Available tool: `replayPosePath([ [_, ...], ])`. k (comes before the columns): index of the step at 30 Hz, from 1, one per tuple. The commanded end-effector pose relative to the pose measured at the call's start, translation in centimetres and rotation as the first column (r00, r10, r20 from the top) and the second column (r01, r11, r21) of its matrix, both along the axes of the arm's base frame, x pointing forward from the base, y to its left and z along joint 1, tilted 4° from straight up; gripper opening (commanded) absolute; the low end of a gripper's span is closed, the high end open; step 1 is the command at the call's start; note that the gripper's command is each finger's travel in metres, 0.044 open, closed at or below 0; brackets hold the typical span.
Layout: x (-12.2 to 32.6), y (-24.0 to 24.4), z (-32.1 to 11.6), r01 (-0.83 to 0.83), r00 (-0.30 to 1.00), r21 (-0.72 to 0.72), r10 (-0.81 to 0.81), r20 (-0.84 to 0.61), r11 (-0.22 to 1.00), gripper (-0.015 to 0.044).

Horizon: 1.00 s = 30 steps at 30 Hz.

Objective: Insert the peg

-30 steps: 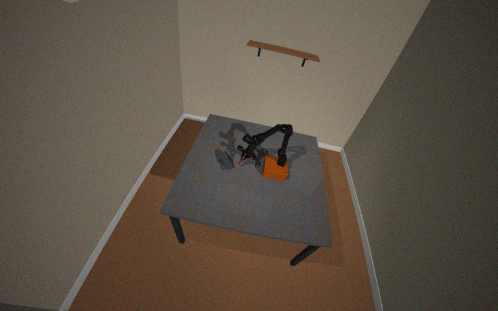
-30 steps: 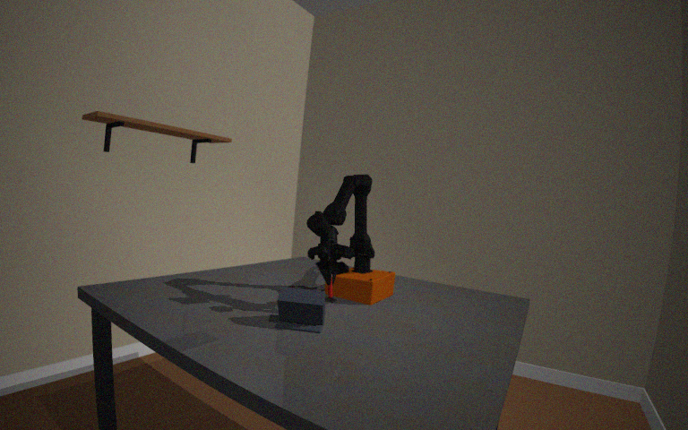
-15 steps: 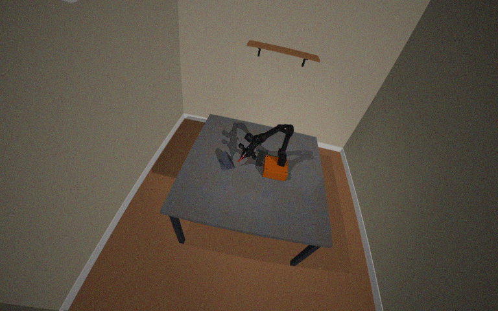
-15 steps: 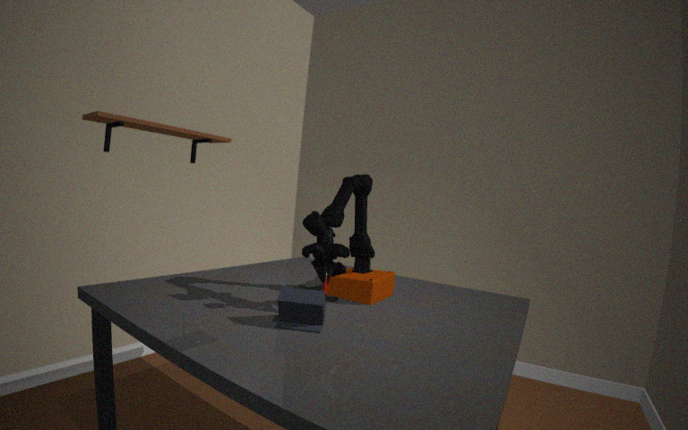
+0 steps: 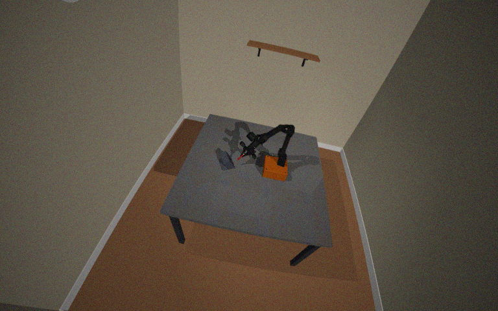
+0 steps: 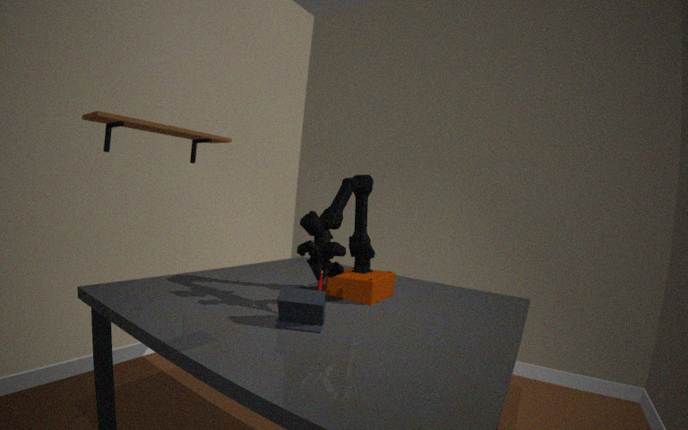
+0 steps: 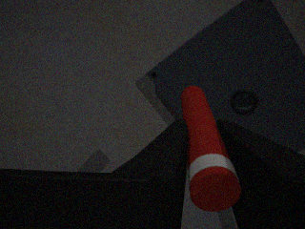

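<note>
Black parallel-jaw gripper: fingers clamped on the round red peg with a white band. Peg sticks out past the fingertips, outside the hole. Dark blue-grey sloped panel block sits beyond the fingertips; its round hole shows off to one side of the peg in wrist view. Orange box base is behind the fingers, on the grey table.
</note>
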<state>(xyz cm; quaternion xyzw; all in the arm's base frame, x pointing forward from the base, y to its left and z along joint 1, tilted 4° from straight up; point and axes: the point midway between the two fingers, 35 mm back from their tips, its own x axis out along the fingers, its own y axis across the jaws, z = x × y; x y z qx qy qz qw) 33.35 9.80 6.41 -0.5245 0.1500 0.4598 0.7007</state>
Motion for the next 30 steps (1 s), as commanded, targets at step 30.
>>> replayPosePath([
  [30, 0.4, -2.7, 0.6, 0.109, 0.989, 0.149, -0.122, 0.079, 0.983, 0.0000],
])
